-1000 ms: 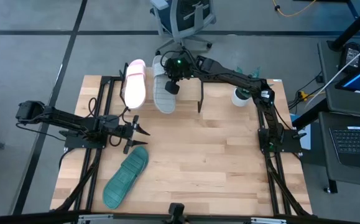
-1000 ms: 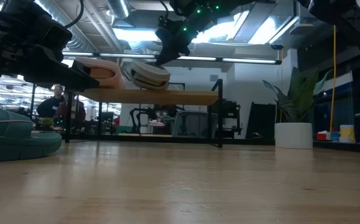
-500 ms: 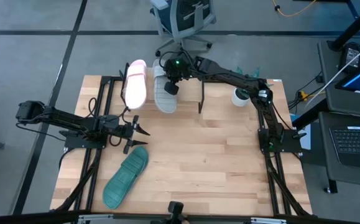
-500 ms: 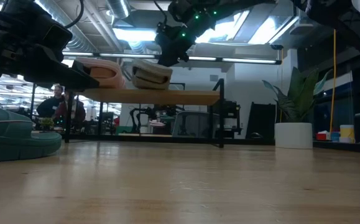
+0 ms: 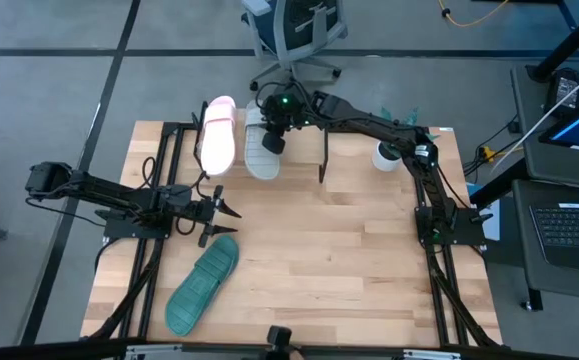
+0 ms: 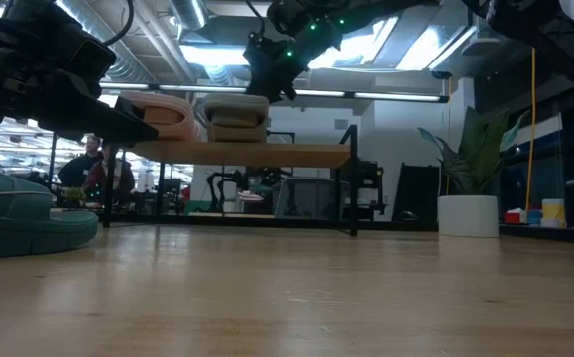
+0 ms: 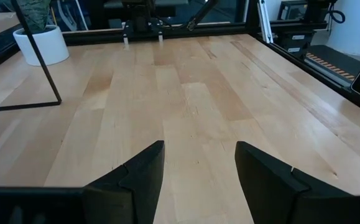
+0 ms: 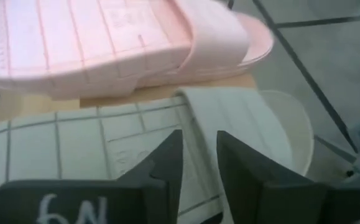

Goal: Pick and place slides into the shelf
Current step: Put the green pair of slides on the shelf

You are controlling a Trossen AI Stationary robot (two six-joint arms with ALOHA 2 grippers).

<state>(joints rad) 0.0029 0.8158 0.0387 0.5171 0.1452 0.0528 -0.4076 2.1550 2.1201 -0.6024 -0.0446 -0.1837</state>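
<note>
The pale pink slide (image 5: 216,133) lies on the shelf (image 6: 237,154) at its left end. The grey slide (image 5: 261,152) lies beside it on the shelf plank, strap up; it also shows in the low view (image 6: 232,117). My right gripper (image 5: 273,136) is above the grey slide and opening at its strap. The teal green slide (image 5: 202,284) lies flat on the table near the front left. My left gripper (image 5: 231,207) is open and empty over the table, just beyond the teal slide's far end. My right gripper is releasing the grey slide's wide strap at its edge (image 8: 195,121) between its two fingers (image 8: 167,165). The fingers come from above, slanting down. The slide sits level with its sole on the shelf plank, close beside the pink slide (image 8: 105,43).
A white pot with a plant (image 5: 386,155) stands on the table at the back right, right of the shelf's black leg (image 5: 324,158). An office chair (image 5: 294,30) stands beyond the far edge. Bare tabletop (image 5: 349,260) lies in the middle and right.
My right gripper has carried the grey slide a little toward the far edge and toward the pink slide and lowered it. The slide, tilted and raised above the plank a second ago, now lies level on the shelf.
</note>
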